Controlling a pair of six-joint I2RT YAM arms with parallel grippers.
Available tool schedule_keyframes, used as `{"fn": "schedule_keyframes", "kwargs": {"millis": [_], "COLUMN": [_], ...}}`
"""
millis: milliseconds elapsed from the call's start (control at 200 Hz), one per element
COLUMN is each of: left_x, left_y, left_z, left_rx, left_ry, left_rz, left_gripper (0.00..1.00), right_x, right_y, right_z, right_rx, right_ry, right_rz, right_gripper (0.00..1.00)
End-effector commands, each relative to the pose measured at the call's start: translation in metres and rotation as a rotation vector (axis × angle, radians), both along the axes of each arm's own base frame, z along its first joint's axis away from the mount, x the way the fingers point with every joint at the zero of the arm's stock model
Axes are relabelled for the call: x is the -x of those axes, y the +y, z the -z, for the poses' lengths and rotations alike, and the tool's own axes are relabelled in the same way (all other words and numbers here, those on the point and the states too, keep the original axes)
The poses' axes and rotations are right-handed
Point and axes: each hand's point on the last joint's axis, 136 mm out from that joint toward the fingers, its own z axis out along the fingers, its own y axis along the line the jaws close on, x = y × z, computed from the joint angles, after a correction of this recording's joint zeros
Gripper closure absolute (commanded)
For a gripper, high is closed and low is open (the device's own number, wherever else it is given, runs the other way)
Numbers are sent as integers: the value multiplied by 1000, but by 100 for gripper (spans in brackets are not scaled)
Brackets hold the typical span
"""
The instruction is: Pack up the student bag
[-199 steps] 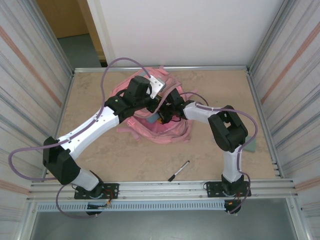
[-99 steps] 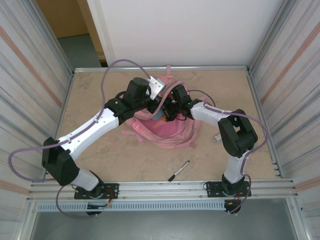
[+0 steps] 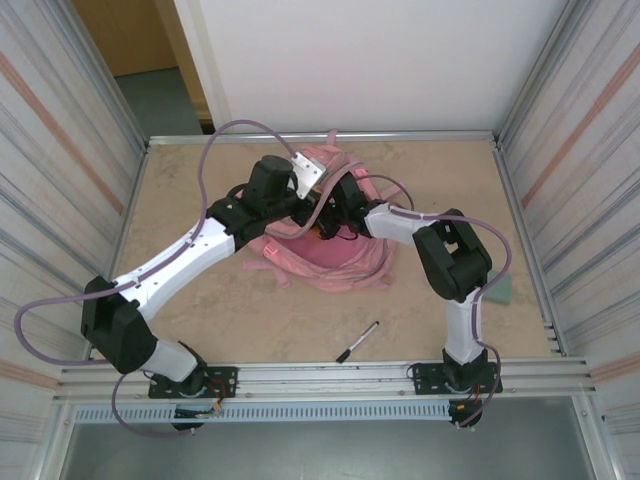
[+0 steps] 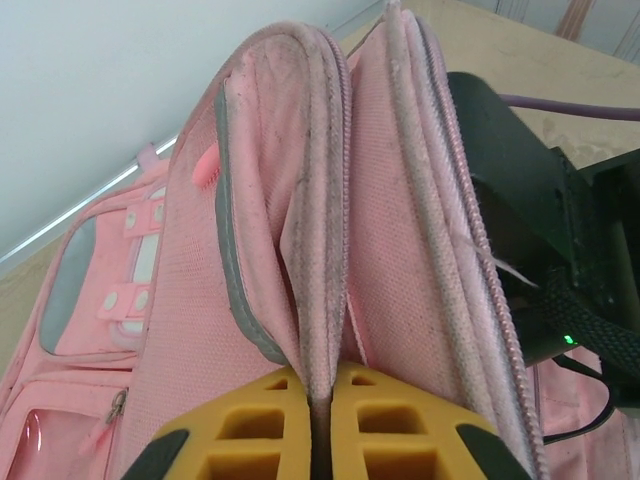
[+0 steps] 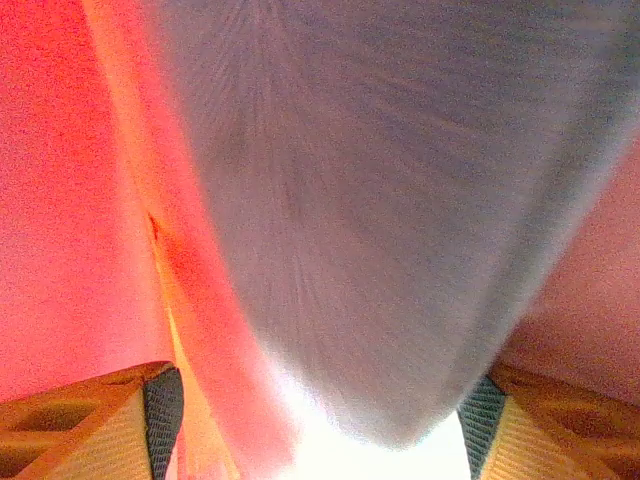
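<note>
Student bag: the pink student bag point(image 3: 340, 262) is lying toward the far edge of the table point(image 3: 250, 310), about midway between the left and right edges, with both arms meeting over its top.
Left pincer: the left gripper point(image 4: 318, 400) is pressing its yellow fingers point(image 4: 250, 425) together on a fold of the bag's zip-edged fabric, which is standing up from between them.
Right pincer: the right gripper point(image 5: 322, 385) is sitting inside the glowing pink interior with its fingers point(image 5: 150, 405) spread wide; a blurred grey thing point(image 5: 370, 200) is hanging between them, and on its left a strip of pink is showing between it and the finger.
In the way: the black wrist of the right arm point(image 4: 510, 170) is crowding the bag's opening from the right, a small green light point(image 4: 569, 340) shining on it; the left arm point(image 3: 190, 255) is crossing the bag's left side.
Cables: purple cables point(image 3: 215, 160) are looping from each arm, one arching over the table's far left part.
Pen: a black marker pen point(image 3: 357, 341) is lying alone near the near edge, angled, well apart from the bag.
Green thing: a flat teal piece point(image 3: 499, 290) is lying by the right edge, partly hidden behind the right arm point(image 3: 455, 265); what it is I cannot tell.
Surface: the table is showing a pale beige, stone-like top inside a metal frame.
Room: ribbed pale panels point(image 3: 60, 150) are standing along the left and right sides, a white wall point(image 3: 360, 60) is closing the far side, and a wooden door point(image 3: 130, 35) is showing past the far left corner.
</note>
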Motion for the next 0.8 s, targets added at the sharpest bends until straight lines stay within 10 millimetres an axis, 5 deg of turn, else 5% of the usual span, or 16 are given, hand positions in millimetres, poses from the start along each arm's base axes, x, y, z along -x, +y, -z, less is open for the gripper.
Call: {"fn": "schedule_keyframes", "kwargs": {"millis": [0,301,491,797], "left_x": [5,-1,0,1], "left_y": [-6,5,4,0], "left_z": [-65,-60,-56,-59], "left_rx": [137,123,127,138], "left_ry": [-176,-172,-162,-171], "left_rz": [67,43,55,81], "left_gripper": [100,100,100,100], "right_x": [-8,10,10,-18], "right_y": [1,-16,-16,8], "right_z": [-22,-38,-29,-4], "right_rx": [-27,-71,-55,-14], "right_ry": [-140,-232,-252,-278], "right_rz": [-21,-61,-75,-91], "right_gripper": [25,22,54,64]}}
